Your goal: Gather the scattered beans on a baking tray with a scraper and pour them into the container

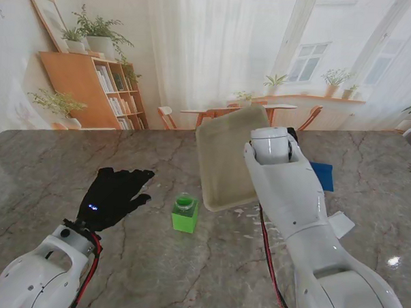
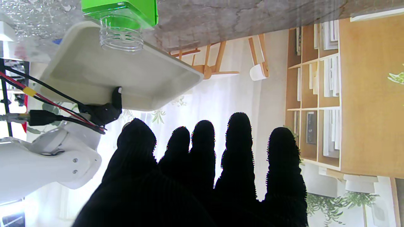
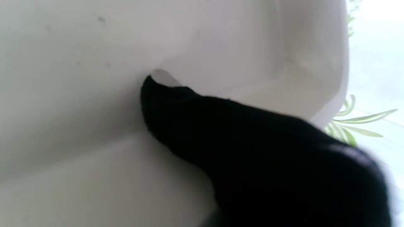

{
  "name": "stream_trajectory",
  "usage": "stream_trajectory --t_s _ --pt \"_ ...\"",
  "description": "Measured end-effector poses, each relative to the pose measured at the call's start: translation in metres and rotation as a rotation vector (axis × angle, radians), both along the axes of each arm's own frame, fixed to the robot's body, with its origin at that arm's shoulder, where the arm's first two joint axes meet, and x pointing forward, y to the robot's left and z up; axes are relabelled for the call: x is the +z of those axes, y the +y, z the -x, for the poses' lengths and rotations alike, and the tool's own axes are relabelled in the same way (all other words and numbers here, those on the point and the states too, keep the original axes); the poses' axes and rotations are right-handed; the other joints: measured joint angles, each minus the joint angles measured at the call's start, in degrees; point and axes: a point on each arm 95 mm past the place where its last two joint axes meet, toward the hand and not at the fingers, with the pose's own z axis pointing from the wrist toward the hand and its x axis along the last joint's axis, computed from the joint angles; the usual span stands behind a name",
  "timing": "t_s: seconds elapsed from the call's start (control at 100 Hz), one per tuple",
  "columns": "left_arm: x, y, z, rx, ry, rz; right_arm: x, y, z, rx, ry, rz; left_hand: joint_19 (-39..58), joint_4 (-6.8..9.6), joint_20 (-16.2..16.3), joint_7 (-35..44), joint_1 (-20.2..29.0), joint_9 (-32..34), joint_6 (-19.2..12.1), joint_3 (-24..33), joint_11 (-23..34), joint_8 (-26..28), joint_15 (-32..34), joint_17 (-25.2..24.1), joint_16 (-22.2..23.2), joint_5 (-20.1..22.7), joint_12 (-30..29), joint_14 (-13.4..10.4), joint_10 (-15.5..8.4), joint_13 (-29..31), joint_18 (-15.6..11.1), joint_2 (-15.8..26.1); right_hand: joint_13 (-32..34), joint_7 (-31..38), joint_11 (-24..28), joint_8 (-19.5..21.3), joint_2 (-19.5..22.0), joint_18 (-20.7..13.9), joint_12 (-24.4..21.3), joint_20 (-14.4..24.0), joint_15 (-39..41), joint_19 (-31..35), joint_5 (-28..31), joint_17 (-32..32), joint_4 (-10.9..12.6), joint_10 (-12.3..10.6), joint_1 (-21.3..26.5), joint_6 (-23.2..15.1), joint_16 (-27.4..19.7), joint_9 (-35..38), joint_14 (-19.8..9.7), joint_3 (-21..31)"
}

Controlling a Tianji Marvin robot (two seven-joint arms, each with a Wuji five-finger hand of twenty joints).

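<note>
The cream baking tray is tilted steeply, its far edge raised and its near corner down on the table by the green container. My right hand is shut on the tray's right rim, mostly hidden behind its white wrist; the right wrist view shows a black finger pressed on the tray wall. My left hand is held open above the table left of the container, fingers spread. In the left wrist view, the container's clear neck shows in front of the tray's inner face. I cannot make out any beans.
A blue flat thing lies on the table right of my right arm, and a white piece lies nearer to me. Small pale specks dot the marble between the tray corner and the arm.
</note>
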Motion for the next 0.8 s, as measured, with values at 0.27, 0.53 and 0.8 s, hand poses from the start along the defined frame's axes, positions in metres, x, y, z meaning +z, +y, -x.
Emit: stream_trajectory --t_s 0.27,0.53,0.8 --pt "-0.002 -0.002 -0.001 0.007 0.01 0.01 -0.026 -0.017 0.019 0.038 0.064 0.016 0.0 0.0 0.0 0.0 0.0 0.0 0.0 0.0 0.0 0.0 0.0 0.0 0.0 0.0 0.0 0.0 0.0 0.0 0.0 0.0 0.0 0.0 0.0 0.0 0.0 0.0 0.0 0.0 0.01 0.0 0.0 0.0 0.0 0.0 0.0 -0.01 0.0 0.0 0.0 0.0" --pt "-0.003 -0.004 -0.003 0.007 0.012 0.017 -0.048 -0.028 0.032 0.043 0.128 0.024 0.0 0.0 0.0 0.0 0.0 0.0 0.0 0.0 0.0 0.0 0.0 0.0 0.0 0.0 0.0 0.0 0.0 -0.01 0.0 0.0 0.0 0.0 0.33 0.0 -0.55 -0.2 0.0 3.49 0.71 -0.07 0.0 0.0 0.0 0.0 0.01 -0.01 0.0 0.0 0.18 0.05" --pt "-0.005 -0.005 -0.005 0.01 0.015 0.023 -0.065 -0.031 0.04 0.065 0.184 0.024 0.0 0.0 0.0 0.0 0.0 0.0 0.0 0.0 0.0 0.0 0.0 0.01 0.0 0.0 0.0 0.0 0.0 -0.01 0.0 0.0 -0.02 -1.22 0.6 0.0 -1.18 -0.83 0.0 6.54 1.47 -0.51 -1.42 0.0 0.11 0.0 0.07 0.37 0.0 0.0 0.47 0.08"
